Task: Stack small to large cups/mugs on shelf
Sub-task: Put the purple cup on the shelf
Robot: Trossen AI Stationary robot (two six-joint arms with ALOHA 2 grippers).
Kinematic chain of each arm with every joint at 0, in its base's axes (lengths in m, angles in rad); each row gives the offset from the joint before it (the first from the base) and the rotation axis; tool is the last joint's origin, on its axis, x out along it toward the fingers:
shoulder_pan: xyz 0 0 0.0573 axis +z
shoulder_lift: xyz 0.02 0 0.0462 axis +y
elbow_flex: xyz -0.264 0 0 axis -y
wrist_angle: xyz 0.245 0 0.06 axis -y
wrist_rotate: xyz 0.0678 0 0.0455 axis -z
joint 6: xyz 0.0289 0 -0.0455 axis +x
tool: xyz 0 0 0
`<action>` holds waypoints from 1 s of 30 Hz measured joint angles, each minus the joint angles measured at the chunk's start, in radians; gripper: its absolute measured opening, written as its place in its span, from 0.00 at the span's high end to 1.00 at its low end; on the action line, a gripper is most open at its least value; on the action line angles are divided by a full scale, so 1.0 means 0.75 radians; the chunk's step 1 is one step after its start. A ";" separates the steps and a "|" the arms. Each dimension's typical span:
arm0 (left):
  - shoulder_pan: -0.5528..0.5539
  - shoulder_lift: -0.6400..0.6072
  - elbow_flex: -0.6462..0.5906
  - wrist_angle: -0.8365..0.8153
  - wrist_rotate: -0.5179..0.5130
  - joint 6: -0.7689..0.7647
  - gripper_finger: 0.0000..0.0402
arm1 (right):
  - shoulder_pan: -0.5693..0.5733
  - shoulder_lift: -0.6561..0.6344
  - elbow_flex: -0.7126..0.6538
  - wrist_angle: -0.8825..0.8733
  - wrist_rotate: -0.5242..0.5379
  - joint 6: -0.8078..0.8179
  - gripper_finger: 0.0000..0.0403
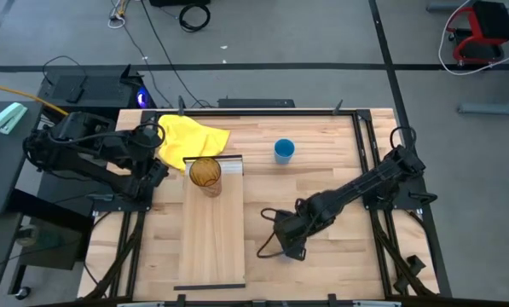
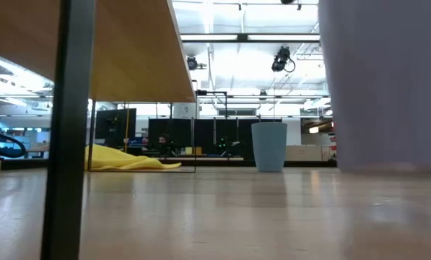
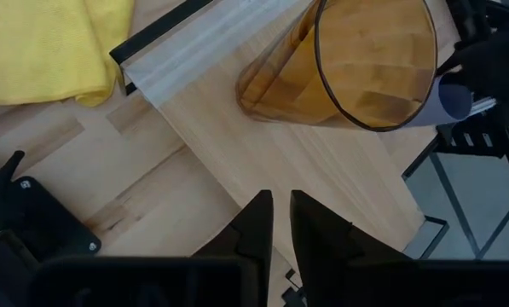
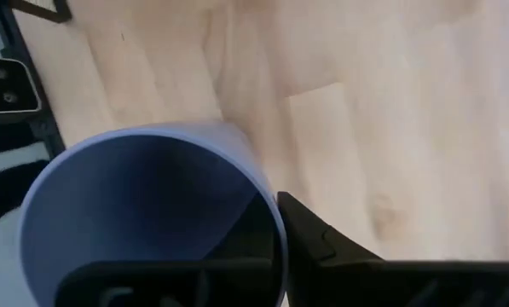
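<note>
High view: the amber cup (image 1: 205,173) stands on the shelf (image 1: 213,239) near its upper end, just below the ridged white strip (image 1: 230,165), left of centre in the frame. The yellow cloth (image 1: 188,138) lies above it, the bright blue cup (image 1: 284,151) to its right on the tabletop (image 1: 322,183). The left gripper (image 1: 158,164) sits at centre left, beside the cloth. The right gripper (image 1: 290,241) reaches low, right of the shelf.

Low view: the blue cup (image 2: 269,146) stands centre right, cloth (image 2: 128,160) at left; a lavender cup (image 2: 381,87) fills the right edge.

Left wrist view: the left gripper (image 3: 274,223) holds nothing, fingers nearly together, amber cup (image 3: 356,64) beyond.

Right wrist view: the right gripper (image 4: 275,247) clamps the lavender cup's (image 4: 143,213) rim.
</note>
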 joint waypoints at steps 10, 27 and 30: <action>0.000 0.000 0.000 0.000 -0.062 0.070 0.89 | -0.325 -0.002 0.502 -0.358 0.220 -0.337 0.99; 0.114 -0.001 0.000 0.000 -0.387 0.337 0.93 | -1.171 0.052 0.754 -0.131 0.175 -0.574 0.99; 0.227 -0.001 0.000 0.000 -0.440 0.407 0.94 | -1.239 0.126 0.754 -0.068 0.074 -0.615 0.99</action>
